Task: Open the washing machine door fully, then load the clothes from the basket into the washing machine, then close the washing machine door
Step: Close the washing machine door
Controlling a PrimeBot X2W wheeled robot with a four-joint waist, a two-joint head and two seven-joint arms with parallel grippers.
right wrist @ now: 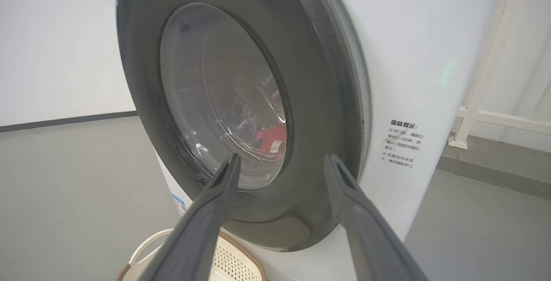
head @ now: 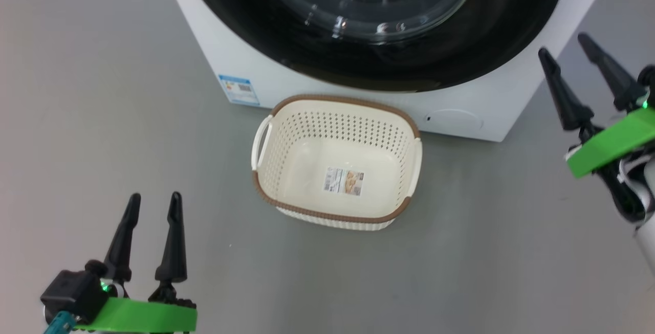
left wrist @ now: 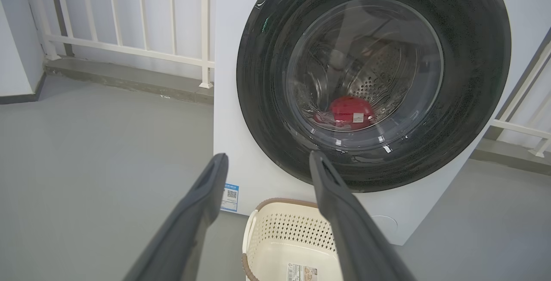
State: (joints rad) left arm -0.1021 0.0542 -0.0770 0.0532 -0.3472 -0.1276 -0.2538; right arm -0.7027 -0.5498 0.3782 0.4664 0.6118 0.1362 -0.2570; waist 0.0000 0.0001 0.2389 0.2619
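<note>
Washing machine (head: 230, 58) at twelve o'clock, washing machine door (head: 486, 42) shut; basket (head: 337, 99) empty below it; clothes (left wrist: 346, 111) inside the drum; left gripper (head: 154, 196) at seven, right gripper (head: 563, 44) at three, both spread, empty; risk: an unlatched door swinging open.

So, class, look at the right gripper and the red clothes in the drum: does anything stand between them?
Yes. The washing machine door is shut and stands between the open right gripper and the clothes, which lie inside the washing machine.
</note>
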